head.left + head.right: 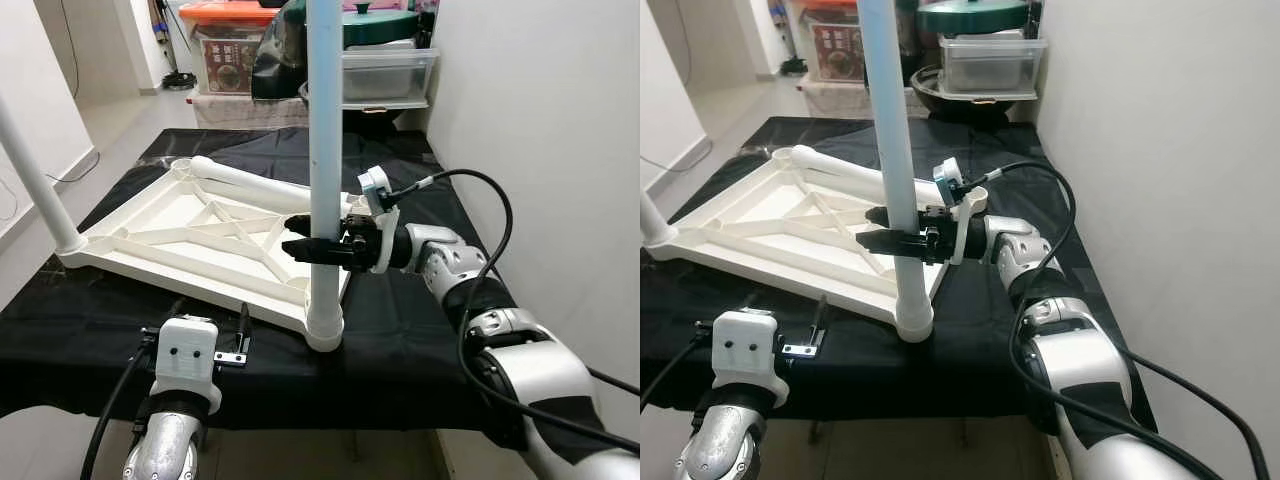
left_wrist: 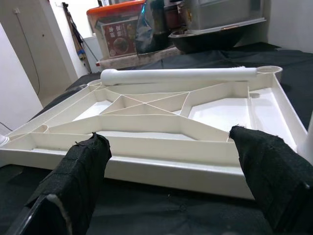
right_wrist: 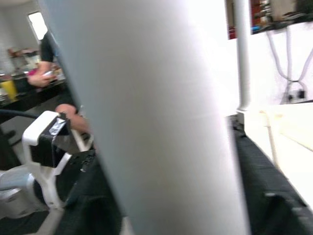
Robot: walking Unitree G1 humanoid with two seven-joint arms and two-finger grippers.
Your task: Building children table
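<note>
The right gripper (image 1: 308, 249) is clenched on the upright leg (image 1: 324, 150), its black fingers (image 1: 300, 251) pinching the tube a little above the corner socket (image 1: 323, 330) where the leg's foot sits. In the right wrist view the leg stands as a pale column right between the pads, so the grasp looks square, though that view is blurred and I cannot tell how firmly the pads bite.

The tabletop (image 1: 200, 235) lies upside down on the black cloth (image 1: 420, 330), ribs showing. A second leg (image 1: 35, 180) stands in the near left corner, and a loose leg (image 1: 265, 183) lies across the frame along its back edge, not yet fitted. The left gripper (image 2: 171, 186) hovers released just in front of the tabletop's near edge, fingers spread wide, touching nothing.

Judging by this, the step in hand is seating or tightening the near leg. The risks: the grip is low and one-sided, so a push off axis would tilt the tall leg and jam or cross-thread it in the socket. With nothing bracing the tabletop, a twist could slide or spin the whole frame on the cloth, towards the table edge close by the socket. The loose leg could roll off if the frame jolts.
</note>
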